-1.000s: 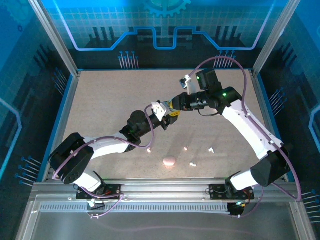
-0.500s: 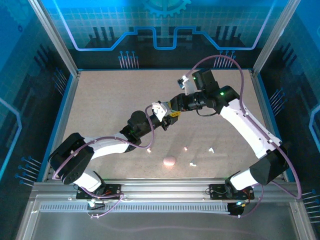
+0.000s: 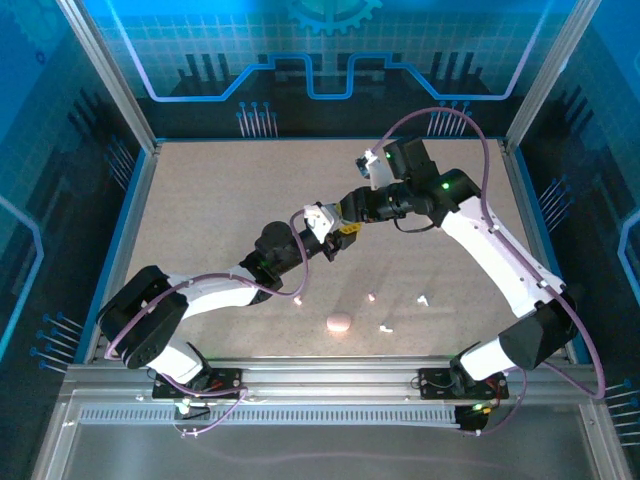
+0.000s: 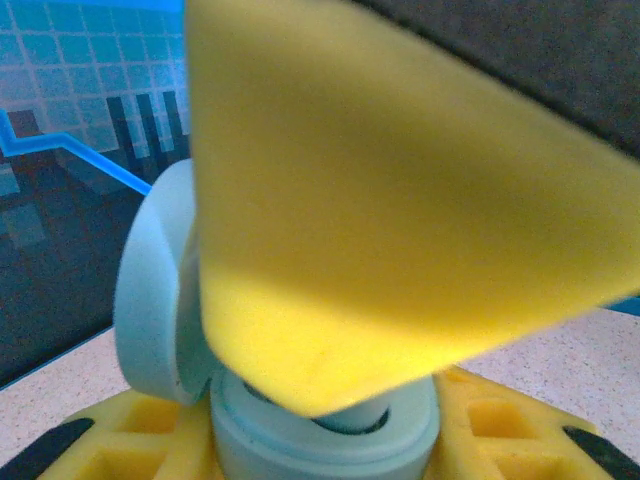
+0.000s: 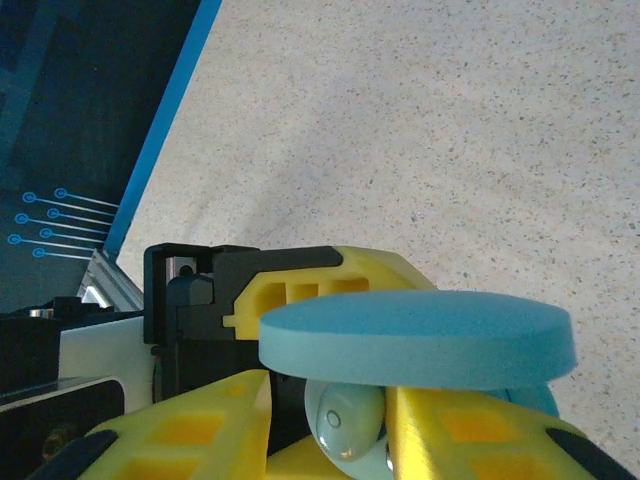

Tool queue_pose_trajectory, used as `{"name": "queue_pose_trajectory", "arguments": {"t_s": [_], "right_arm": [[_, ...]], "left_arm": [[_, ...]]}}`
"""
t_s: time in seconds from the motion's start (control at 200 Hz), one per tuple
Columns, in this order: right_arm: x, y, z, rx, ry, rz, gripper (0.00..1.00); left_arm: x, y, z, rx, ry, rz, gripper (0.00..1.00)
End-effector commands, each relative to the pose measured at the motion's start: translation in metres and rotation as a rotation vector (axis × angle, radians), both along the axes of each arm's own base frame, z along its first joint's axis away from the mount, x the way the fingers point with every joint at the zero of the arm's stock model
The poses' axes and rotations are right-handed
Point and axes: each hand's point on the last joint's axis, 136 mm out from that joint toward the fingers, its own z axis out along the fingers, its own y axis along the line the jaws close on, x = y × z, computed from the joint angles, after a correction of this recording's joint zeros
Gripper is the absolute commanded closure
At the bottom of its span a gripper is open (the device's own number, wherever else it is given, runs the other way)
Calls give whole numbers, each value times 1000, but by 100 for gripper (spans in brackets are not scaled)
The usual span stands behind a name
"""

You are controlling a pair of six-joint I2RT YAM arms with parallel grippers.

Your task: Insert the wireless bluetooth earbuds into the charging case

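My left gripper (image 3: 338, 230) is raised over the middle of the table, shut on the base of a light blue charging case (image 4: 300, 445). The case's lid (image 4: 150, 290) stands open. My right gripper (image 3: 346, 211) meets it from the right, one broad yellow finger (image 4: 380, 200) over the case's mouth. In the right wrist view a light blue earbud (image 5: 345, 420) sits under the lid's edge (image 5: 415, 340). It lies between my right gripper's (image 5: 325, 435) fingers, against the right finger, with a dark gap to the left one. Other tiny earbuds (image 3: 372, 296) (image 3: 422, 298) (image 3: 385, 327) (image 3: 297, 302) lie on the table.
A pink oval case (image 3: 339, 322) lies on the speckled tabletop (image 3: 200, 200) near the front edge, among the loose earbuds. Blue rails and metal posts (image 3: 110, 80) bound the table. Both arms meet above the middle.
The right gripper's jaws have widened around the light blue earbud, and the right wrist has shifted slightly left. The left arm and the case have stayed still.
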Motion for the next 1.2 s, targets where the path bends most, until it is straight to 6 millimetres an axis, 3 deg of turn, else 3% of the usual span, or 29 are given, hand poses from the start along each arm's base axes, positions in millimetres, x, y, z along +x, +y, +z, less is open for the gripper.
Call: {"name": "queue_pose_trajectory", "arguments": {"t_s": [0.0, 0.35, 0.535, 0.675, 0.83, 1.045, 1.195], "right_arm": [[-7, -2, 12, -9, -16, 5, 62], [-19, -9, 60, 71, -151, 27, 58], [1, -43, 79, 74, -282, -138, 54], [27, -65, 79, 83, -234, -254, 50], [43, -53, 67, 83, -127, -202, 47], [39, -32, 34, 84, 31, -85, 46], [22, -30, 27, 91, 60, -3, 45]], "left_arm": [[0, 1, 31, -57, -84, 15, 64], [0, 3, 24, -46, -74, 23, 64], [-12, 0, 28, -52, -99, -38, 64], [-27, -8, 33, -60, -114, -131, 64], [-35, -11, 43, -75, -118, -182, 64], [-35, -10, 55, -89, -114, -179, 64], [-31, -7, 62, -111, -106, -160, 64]]}}
